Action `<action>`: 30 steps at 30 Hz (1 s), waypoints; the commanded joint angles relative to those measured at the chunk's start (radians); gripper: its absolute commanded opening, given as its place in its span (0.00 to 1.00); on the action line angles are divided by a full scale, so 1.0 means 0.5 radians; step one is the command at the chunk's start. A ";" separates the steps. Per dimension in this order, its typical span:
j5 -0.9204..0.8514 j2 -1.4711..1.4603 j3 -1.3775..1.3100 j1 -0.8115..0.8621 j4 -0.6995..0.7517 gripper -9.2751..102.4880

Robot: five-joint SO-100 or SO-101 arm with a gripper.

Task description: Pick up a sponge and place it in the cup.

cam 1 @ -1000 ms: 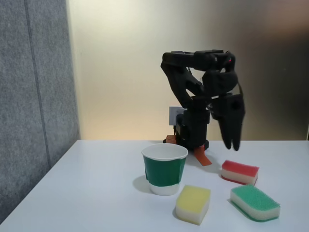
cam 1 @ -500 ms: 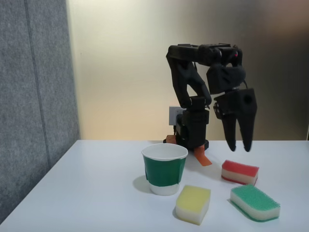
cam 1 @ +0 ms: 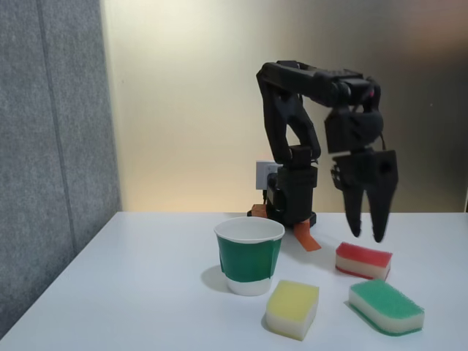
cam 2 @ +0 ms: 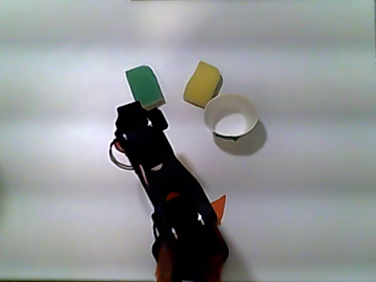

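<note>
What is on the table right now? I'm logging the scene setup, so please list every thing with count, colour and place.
Red-topped rectangular sponge with cream foam base: one, red and cream, right of the cup in the fixed view, below the end effector.
Yellow-topped foam sponge: one, yellow, front of the table beside the cup.
Green-topped foam sponge: one, green, front right in the fixed view.
Green paper cup with white rim: one, green and white, upright, empty inside in the other view.
Orange tape piece: one, orange, by the arm's base.
White table: one, white.
Black robot arm: one, black, at the rear.
End effector: one, black, open, above the red-topped sponge, holding nothing.
</note>
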 commanded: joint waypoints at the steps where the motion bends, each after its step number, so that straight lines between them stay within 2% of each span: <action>1: -0.006 -0.009 0.021 -0.058 -0.055 0.27; 21: -0.193 -0.353 0.169 -0.074 -0.423 0.25; 23: -0.184 -0.377 0.215 -0.074 -0.506 0.22; 26: -0.166 -0.377 0.276 -0.080 -0.598 0.08; 30: -0.181 -0.380 0.249 -0.074 -0.546 0.08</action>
